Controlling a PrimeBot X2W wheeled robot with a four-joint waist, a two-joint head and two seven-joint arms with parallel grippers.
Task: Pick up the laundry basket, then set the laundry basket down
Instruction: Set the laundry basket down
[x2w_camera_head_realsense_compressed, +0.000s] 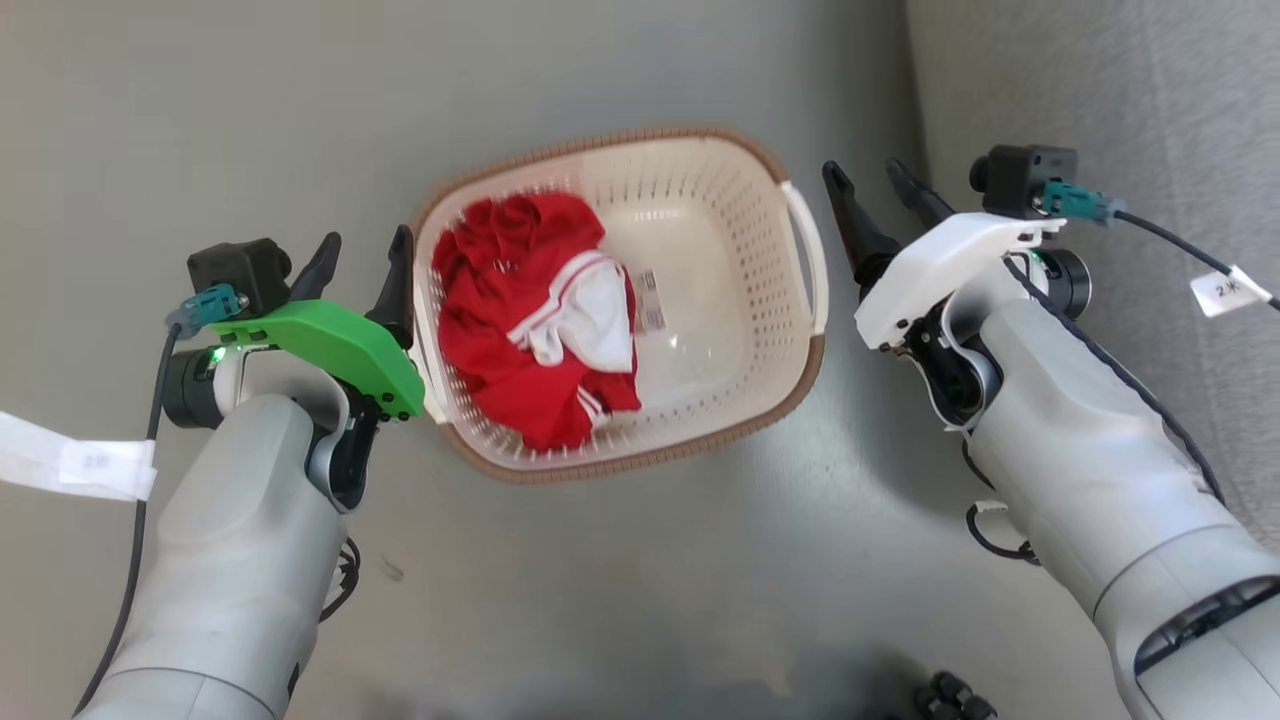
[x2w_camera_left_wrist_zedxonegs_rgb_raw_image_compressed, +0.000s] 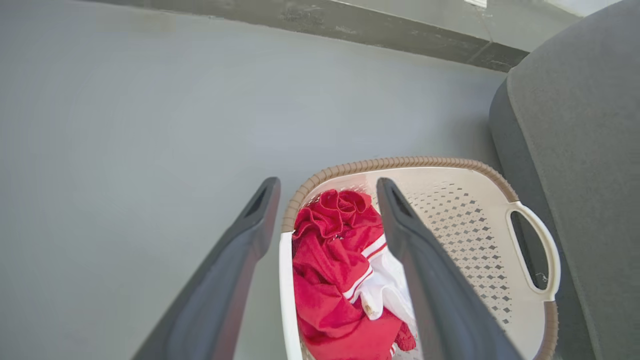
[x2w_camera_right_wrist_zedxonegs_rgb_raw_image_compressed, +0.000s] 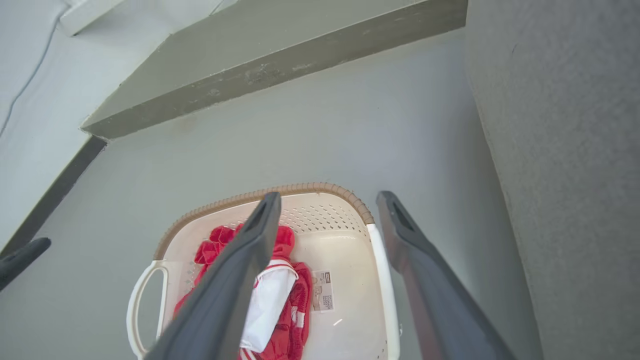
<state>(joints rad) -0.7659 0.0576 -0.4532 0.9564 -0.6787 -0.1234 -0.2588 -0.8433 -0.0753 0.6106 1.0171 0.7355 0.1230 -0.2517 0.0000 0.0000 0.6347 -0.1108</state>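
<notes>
Pale forearms fill the lower corners of the head view. From them the left gripper (x2w_camera_head_realsense_compressed: 365, 238) and the right gripper (x2w_camera_head_realsense_compressed: 862, 168) reach forward, both with fingers spread and nothing held.

Between them the laundry basket (x2w_camera_head_realsense_compressed: 600, 150) is seen standing on the floor (x2w_camera_head_realsense_compressed: 640, 580), close to the floor's right edge where a grey upholstered piece (x2w_camera_head_realsense_compressed: 1100, 100) rises. A red and white garment (x2w_camera_head_realsense_compressed: 530, 330) is heaped in the basket's left half, and a small label (x2w_camera_head_realsense_compressed: 650, 300) lies on the bare bottom.

The basket's long axis runs from one gripper to the other, its right end turned slightly away from the robot, so a handle is offered to each arm. The left gripper is judged the nearer. In the left wrist view the left handle (x2w_camera_left_wrist_zedxonegs_rgb_raw_image_compressed: 285, 290) is framed between the two fingers, one outside the wall and one over the garment. Contact cannot be told.

The right handle (x2w_camera_head_realsense_compressed: 808, 250) lies just beside the right gripper, towards the basket. A short inward and downward reach is probably still needed there before both can be closed for the lift.
</notes>
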